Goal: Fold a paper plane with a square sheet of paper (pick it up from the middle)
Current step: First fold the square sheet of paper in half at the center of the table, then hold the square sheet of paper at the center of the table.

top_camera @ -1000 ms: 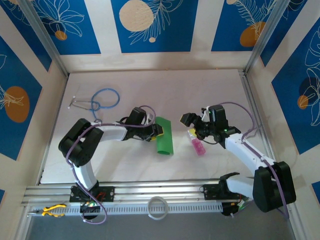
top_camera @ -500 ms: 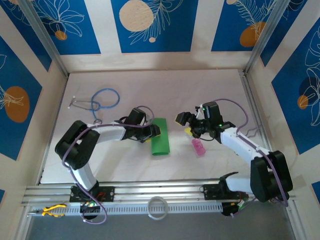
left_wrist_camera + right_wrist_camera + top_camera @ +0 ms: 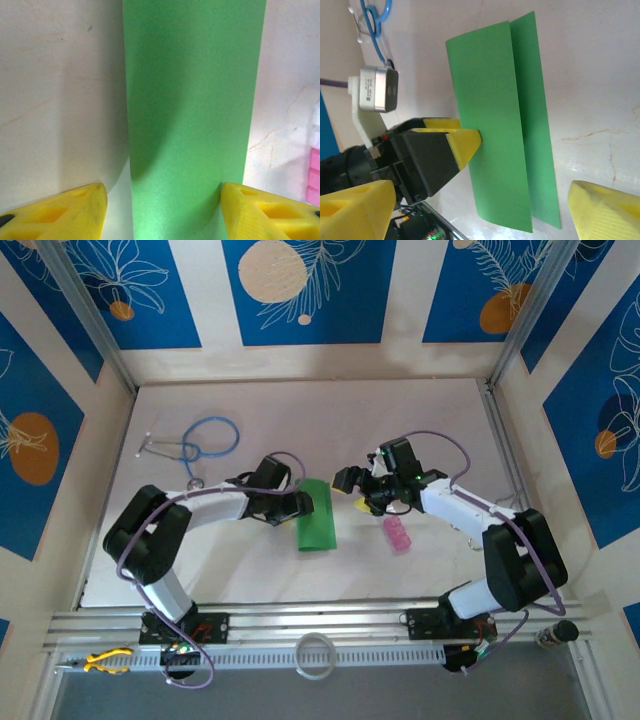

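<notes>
The square sheet of paper (image 3: 317,528) lies folded into a narrow bright-green strip on the table's middle. In the right wrist view one flap of the paper (image 3: 490,150) stands lifted off the lower layer. My left gripper (image 3: 303,506) is at the strip's left side, open. In the left wrist view the paper (image 3: 190,115) runs between its yellow fingertips (image 3: 85,210); the right tip touches the paper's edge and the left tip stands apart from it. My right gripper (image 3: 352,492) hovers open just right of the strip, nothing between its fingers (image 3: 605,210).
A small pink pill box lies right of the paper, under the right arm, and shows at the edge of the left wrist view (image 3: 315,170). A blue-tubed stethoscope (image 3: 200,440) lies at the back left. Wooden walls close the table's sides.
My right gripper has swung left from over the pink pill box to the strip's edge. The paper has shifted slightly left and nearer, and the left jaws have widened around it.
</notes>
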Controlling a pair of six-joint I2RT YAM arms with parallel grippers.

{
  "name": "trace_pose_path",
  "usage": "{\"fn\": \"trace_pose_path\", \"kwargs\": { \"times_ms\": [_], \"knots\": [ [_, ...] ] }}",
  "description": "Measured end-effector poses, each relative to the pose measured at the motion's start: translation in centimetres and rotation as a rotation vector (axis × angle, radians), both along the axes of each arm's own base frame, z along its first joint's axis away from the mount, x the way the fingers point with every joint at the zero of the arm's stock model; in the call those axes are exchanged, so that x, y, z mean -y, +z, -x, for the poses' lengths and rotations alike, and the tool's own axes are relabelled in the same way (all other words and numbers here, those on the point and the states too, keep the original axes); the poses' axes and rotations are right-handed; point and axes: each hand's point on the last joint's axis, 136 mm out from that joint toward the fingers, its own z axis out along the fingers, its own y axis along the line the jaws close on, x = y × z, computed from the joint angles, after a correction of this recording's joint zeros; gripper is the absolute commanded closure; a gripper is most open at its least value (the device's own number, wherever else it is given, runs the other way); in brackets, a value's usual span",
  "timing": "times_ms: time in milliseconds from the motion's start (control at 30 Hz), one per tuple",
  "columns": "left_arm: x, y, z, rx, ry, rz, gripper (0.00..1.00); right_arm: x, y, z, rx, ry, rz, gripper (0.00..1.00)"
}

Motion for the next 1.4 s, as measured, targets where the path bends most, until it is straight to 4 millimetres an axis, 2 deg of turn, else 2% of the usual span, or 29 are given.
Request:
{"fn": "trace_pose_path", "kwargs": {
  "times_ms": [100, 333, 533, 633, 1000, 1400],
  "knots": [
    [0.1, 0.0, -0.1, -0.002, -0.006, -0.004, 0.36, -0.1, -0.3, 0.0, -0.012, -0.002, 0.004, 0.35],
    [0.3, -0.1, -0.2, -0.022, -0.010, -0.016, 0.34, -0.1, -2.0, 0.1, -0.063, -0.007, 0.020, 0.48],
    [0.6, -0.3, -0.1, -0.049, -0.028, -0.050, 0.31, -0.3, -2.5, 0.0, -0.074, -0.001, 0.012, 0.69],
    [0.8, -0.4, 0.0, -0.053, -0.040, -0.077, 0.30, -0.6, -3.0, 0.0, -0.091, 0.008, 0.005, 0.76],
    [1.0, -0.6, 0.1, -0.041, -0.055, -0.141, 0.28, -1.7, -4.8, 0.0, -0.132, 0.035, -0.027, 0.89],
    [1.0, -0.6, 0.1, -0.042, -0.051, -0.142, 0.28, -4.1, -7.9, 1.5, -0.217, 0.109, -0.008, 0.93]
  ]
}}
